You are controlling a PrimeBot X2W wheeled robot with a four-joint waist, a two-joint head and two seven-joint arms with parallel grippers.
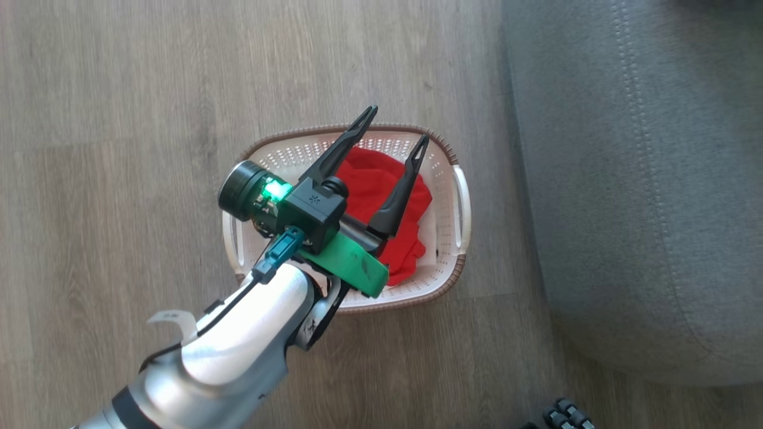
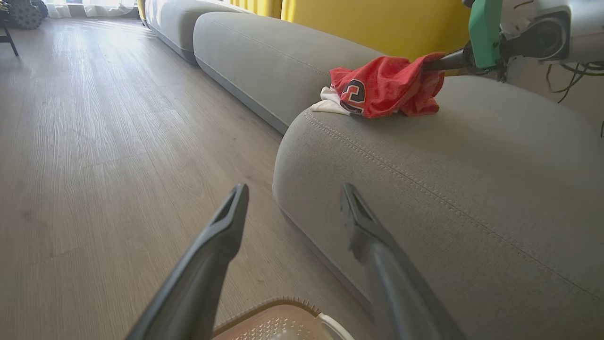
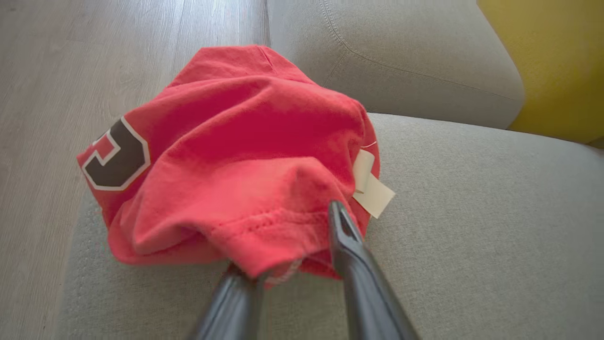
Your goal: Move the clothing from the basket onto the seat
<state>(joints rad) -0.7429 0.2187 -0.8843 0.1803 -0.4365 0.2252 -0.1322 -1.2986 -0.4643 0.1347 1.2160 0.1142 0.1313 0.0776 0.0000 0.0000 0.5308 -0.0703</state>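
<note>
Right gripper (image 3: 283, 236) has its fingers apart, so it's not pinching anything, though the red jersey's (image 3: 236, 156) hem flops over one finger. The jersey sits bunched on the grey sofa (image 3: 472, 212) cushion, near its rounded edge. Left gripper (image 1: 398, 125) hangs spread wide above the basket (image 1: 462, 205), which has red cloth (image 1: 369, 179) lying inside it and stands on the wood floor (image 1: 119, 119) just beside the sofa.

Pale left arm (image 1: 238, 339) stretched forward, left pincer (image 1: 398, 125) spread wide — right pincer (image 3: 284, 235) with its 2 fingers parted.
</note>
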